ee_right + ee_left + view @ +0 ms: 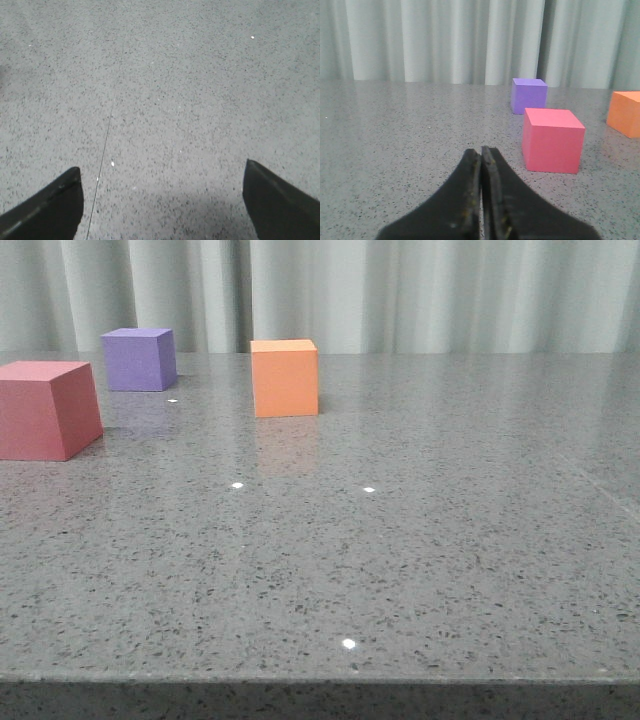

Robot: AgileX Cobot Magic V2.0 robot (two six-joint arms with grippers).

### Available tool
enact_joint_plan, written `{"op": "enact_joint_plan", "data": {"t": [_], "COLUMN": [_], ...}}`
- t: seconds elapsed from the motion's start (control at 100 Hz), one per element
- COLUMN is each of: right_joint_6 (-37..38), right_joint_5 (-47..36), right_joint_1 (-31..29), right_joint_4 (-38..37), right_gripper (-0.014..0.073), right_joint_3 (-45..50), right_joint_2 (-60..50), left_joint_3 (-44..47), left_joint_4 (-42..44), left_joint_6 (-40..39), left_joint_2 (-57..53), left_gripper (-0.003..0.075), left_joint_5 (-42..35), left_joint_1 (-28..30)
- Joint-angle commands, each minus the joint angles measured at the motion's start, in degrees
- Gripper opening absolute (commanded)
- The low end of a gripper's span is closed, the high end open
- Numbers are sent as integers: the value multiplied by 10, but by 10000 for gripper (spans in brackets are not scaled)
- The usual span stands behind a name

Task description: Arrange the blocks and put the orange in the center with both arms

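In the front view the pinkish-red cube (45,408) stands at the far left, the purple cube (139,358) behind it, and the orange cube (285,377) to their right, all on the grey speckled table (400,540). Neither arm shows in the front view. In the left wrist view my left gripper (481,150) is shut and empty, low over the table, with the pinkish-red cube (552,140) just ahead to one side, the purple cube (528,95) beyond it and the orange cube (625,113) at the frame edge. My right gripper (161,172) is open and empty over bare table.
A pale curtain (400,290) hangs behind the table's far edge. The table's front edge (320,680) runs along the bottom of the front view. A thin seam line (107,135) crosses the tabletop under my right gripper.
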Motion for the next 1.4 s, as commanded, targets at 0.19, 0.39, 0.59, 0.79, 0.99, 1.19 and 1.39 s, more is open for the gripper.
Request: {"op": "enact_joint_plan", "data": {"t": [0.19,0.39,0.59,0.79,0.99,1.19,1.39], "right_joint_6": [-5,-5,-5,-5,-5,-5,-5], "right_joint_5": [-157,-179,-164,-164,-164,-164,-164], "right_joint_1": [-3,-3,-3,-3,-3,-3,-3], "right_joint_4": [-6,-5,-7,-7,-7,-7,-7], "right_gripper": [636,624,364,-44,-67,-67,-67], "right_joint_3": [122,155,155,155,155,155,155], "right_joint_2": [-131,-181,-183,-183,-183,-183,-183], "left_joint_3": [24,24,24,24,24,24,24], "left_joint_4": [-3,-3,-3,-3,-3,-3,-3], "left_joint_6": [-1,-1,-1,-1,-1,-1,-1], "left_joint_2": [-18,-18,-18,-18,-18,-18,-18], "left_gripper": [-19,-19,-19,-19,-19,-19,-19], "left_joint_5": [-46,-46,-46,-46,-46,-46,-46], "left_joint_1": [1,1,1,1,1,1,1]}}
